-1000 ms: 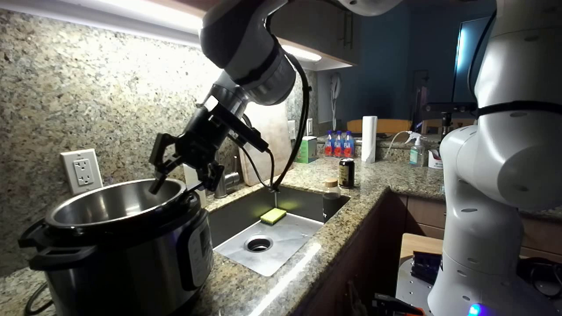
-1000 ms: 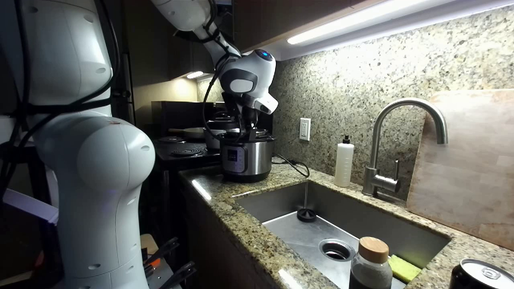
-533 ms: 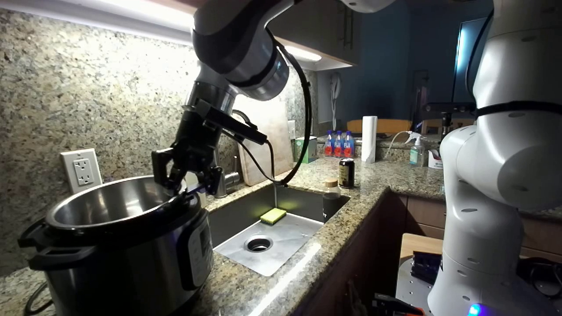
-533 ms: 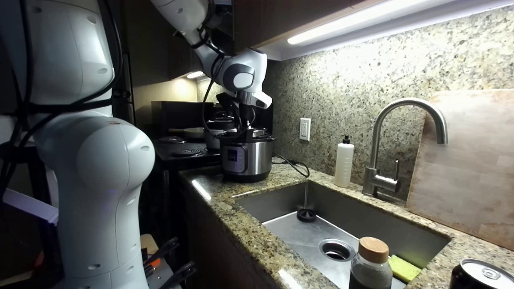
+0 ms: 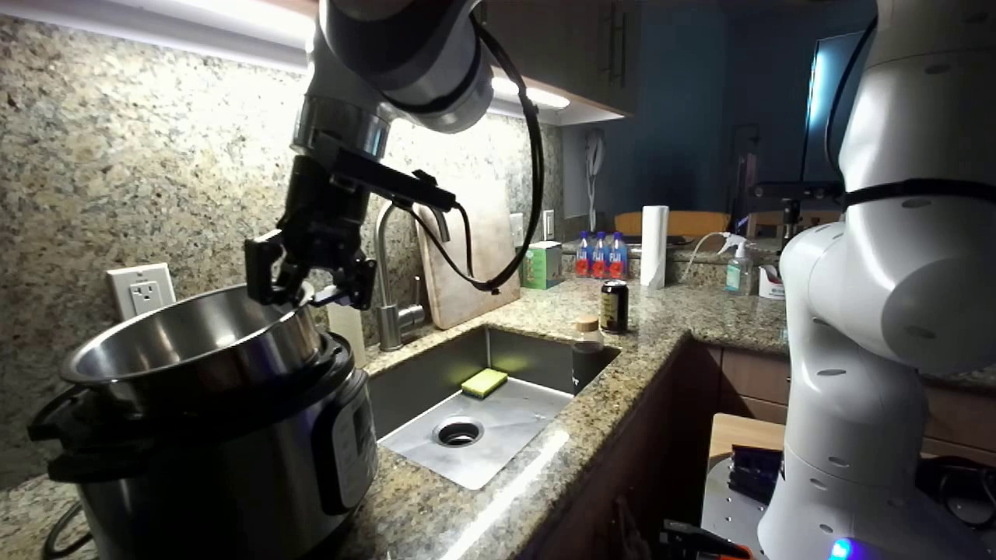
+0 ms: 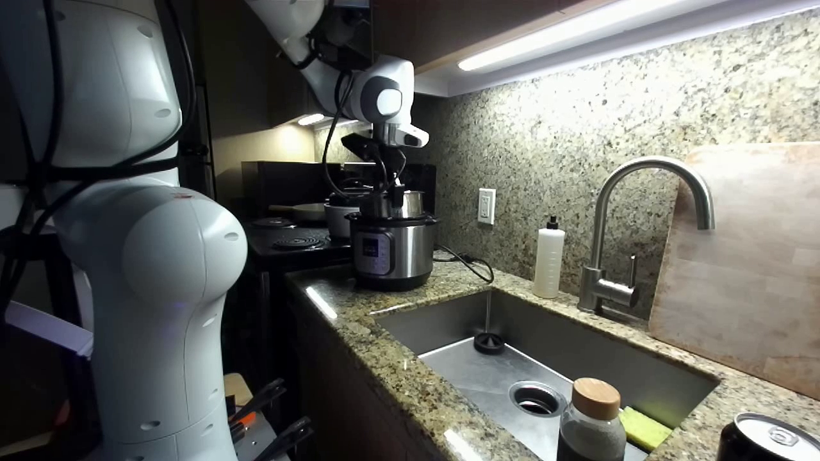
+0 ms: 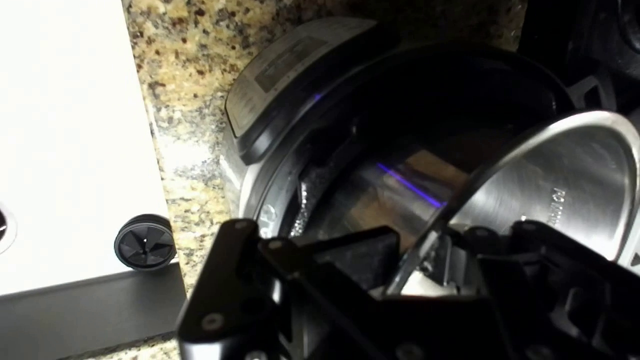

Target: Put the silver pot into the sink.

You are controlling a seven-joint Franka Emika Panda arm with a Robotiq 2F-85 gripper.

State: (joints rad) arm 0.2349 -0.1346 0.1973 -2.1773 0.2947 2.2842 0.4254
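The gripper (image 7: 418, 258) pinches the rim of the silver pot (image 5: 191, 342), one finger inside the wall and one outside. The pot sits tilted, its lower part in the cooker (image 5: 226, 482) and its gripped side higher. Right of the cooker, in both exterior views, is the sink (image 5: 506, 420). Its faucet (image 6: 601, 237) stands at the far edge in an exterior view, a wooden board (image 6: 743, 275) leaning just right.

Lower part of the pot (image 5: 194, 334): hidden by the cooker (image 5: 233, 482) in both exterior views. Its marking (image 7: 556, 206): illegible in the wrist view. Bottle (image 6: 592, 419) and can (image 6: 769, 442): cut off by the lower edge in an exterior view.
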